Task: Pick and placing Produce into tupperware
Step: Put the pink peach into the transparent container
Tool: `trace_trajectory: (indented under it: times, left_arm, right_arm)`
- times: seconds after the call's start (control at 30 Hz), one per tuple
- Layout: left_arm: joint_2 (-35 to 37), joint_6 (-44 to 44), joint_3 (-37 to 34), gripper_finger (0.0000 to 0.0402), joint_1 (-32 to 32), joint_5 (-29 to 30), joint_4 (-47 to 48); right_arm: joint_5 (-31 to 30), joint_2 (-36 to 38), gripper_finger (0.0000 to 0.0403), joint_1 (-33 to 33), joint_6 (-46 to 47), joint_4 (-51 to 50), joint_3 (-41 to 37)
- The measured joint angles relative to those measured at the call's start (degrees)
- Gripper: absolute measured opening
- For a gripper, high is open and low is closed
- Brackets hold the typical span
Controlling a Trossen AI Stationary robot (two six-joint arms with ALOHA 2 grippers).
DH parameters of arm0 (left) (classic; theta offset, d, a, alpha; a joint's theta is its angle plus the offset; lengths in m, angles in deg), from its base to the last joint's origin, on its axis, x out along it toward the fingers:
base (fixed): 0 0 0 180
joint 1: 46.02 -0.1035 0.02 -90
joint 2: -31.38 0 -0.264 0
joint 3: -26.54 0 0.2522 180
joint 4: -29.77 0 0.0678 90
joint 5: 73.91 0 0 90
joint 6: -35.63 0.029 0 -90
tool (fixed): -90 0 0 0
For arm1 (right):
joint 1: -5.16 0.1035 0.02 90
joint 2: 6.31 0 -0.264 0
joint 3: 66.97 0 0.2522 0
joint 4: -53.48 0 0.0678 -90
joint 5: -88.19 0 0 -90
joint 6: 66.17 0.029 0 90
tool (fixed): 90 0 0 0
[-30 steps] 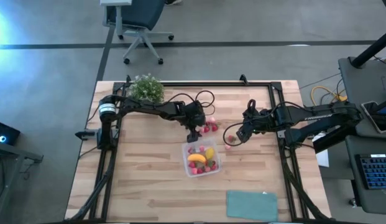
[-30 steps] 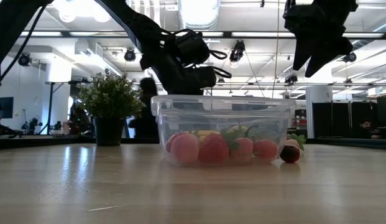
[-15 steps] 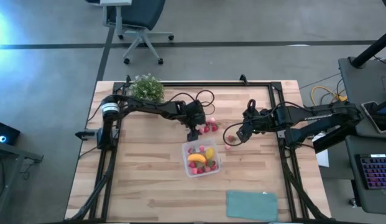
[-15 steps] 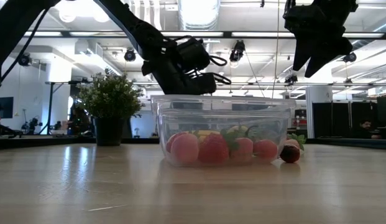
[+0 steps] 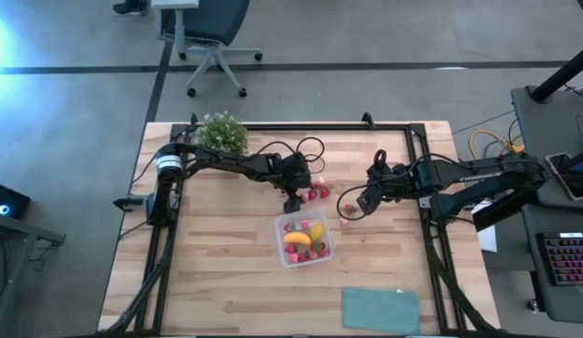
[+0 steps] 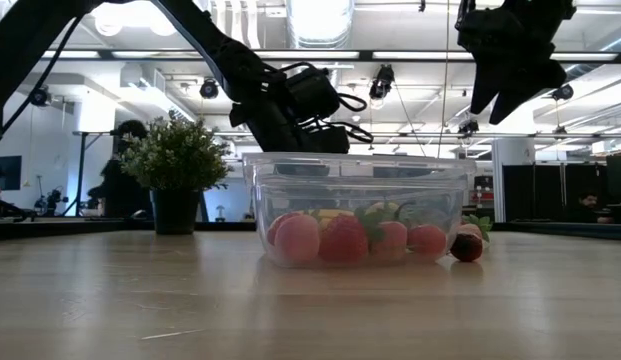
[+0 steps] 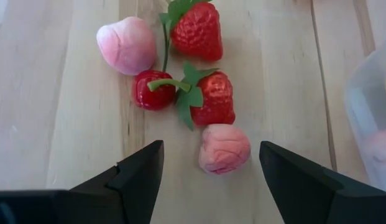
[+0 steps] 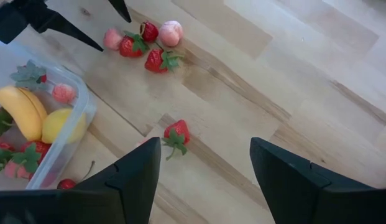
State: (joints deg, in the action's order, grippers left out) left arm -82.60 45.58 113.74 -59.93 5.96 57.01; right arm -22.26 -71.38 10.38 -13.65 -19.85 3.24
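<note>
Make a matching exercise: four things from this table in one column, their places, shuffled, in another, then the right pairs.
Things:
1. yellow toy banana
2. bushy green potted plant
3. flat teal rectangle
4. pale pink raspberry-shaped toy berry

Places:
A. near table edge, right of the middle
B. inside the clear squarish plastic container
C. far left table corner
D. on bare wood between the left gripper's open fingers

Pairs: 1-B, 2-C, 3-A, 4-D

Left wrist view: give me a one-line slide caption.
Open left gripper poised over a pink berry among loose strawberries on the wooden table.
</note>
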Motion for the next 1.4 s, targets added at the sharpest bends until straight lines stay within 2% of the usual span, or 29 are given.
trace_trajectory:
  times: [0.43,0.9,1.4]
  left_arm:
    - [0.0,0.0,-0.7,0.0187,0.0,0.0,-1.5]
    - [0.0,1.4,-2.3,0.0141,0.0,0.0,-2.6]
    - [0.0,1.3,-2.6,0.0134,0.0,0.0,-4.5]
  right_arm:
    - [-0.6,0.0,0.0239,0.0,0.0,0.0,0.0]
    - [-0.6,0.0,0.0236,0.0,0.0,0.0,0.0]
    - [-0.6,0.0,0.0235,0.0,0.0,0.0,0.0]
